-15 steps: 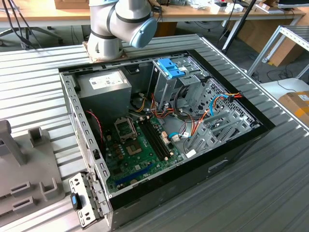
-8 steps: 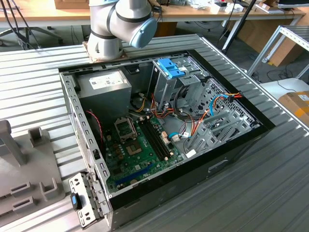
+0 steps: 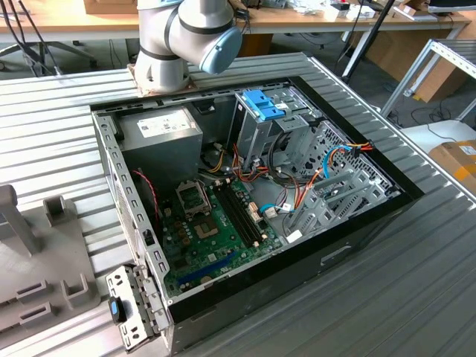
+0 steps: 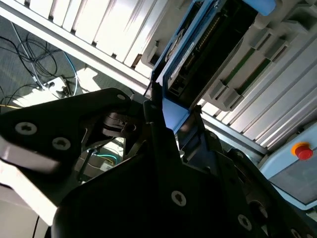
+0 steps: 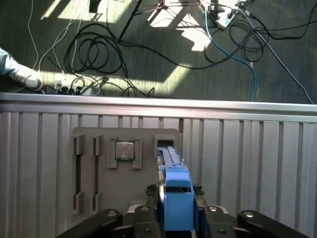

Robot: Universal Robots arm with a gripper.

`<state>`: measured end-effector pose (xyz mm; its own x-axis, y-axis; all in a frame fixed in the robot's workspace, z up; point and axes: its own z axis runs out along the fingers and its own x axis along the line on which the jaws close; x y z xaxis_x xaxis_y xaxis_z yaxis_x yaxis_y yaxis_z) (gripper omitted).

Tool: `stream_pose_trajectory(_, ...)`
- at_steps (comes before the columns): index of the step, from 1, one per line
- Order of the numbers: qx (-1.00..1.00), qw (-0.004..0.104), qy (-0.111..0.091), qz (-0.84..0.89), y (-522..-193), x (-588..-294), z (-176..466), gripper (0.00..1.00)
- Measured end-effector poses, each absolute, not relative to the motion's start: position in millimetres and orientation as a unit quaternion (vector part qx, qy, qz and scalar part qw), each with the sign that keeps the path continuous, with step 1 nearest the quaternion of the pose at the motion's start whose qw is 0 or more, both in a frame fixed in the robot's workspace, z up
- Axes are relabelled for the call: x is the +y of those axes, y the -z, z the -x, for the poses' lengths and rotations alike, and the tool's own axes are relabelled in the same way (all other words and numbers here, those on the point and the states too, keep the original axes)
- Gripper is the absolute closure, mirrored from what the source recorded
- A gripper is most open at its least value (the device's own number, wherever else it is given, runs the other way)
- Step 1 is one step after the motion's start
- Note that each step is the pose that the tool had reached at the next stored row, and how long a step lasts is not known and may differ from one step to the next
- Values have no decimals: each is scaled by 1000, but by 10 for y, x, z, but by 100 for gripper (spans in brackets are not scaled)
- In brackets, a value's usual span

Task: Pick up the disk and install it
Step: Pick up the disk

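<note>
Exterior view, case: an open computer case (image 3: 349,245) lay on the ribbed table (image 3: 416,297), with the robot arm base (image 3: 182,37) at its 12 o'clock.
Exterior view, bay: the drive cage (image 3: 253,130), topped by a blue latch (image 3: 262,104), stood toward 1 o'clock inside the case.
Exterior view, fixture: a grey parts fixture (image 3: 30,268) lay at 8 o'clock from the case.
Second wrist view, end effector: the gripper (image 4: 173,111) was narrowed to the width of the blue end tab of the disk (image 4: 208,39) and appeared clamped on it.
First wrist view, disk location: the disk (image 5: 174,193) stood on edge between the fingers, over a fixture (image 5: 124,183) slot and near a seated processor chip (image 5: 125,150).
Disk appearance: a flat black drive with bright blue rails.
Risk: the hold was on one end only, so the disk could probably tilt or slip.
Risk: the rails might snag the slot wall.
</note>
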<state>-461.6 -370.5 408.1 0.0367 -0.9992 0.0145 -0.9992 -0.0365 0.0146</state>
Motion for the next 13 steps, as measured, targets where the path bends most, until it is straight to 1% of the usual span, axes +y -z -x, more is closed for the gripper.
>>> stream_pose_trajectory(6, -694, 10, 0, -720, -4267, -3705, 4617, 64)
stream_pose_trajectory(13, -694, 10, 0, -720, -4301, -3705, 4617, 64)
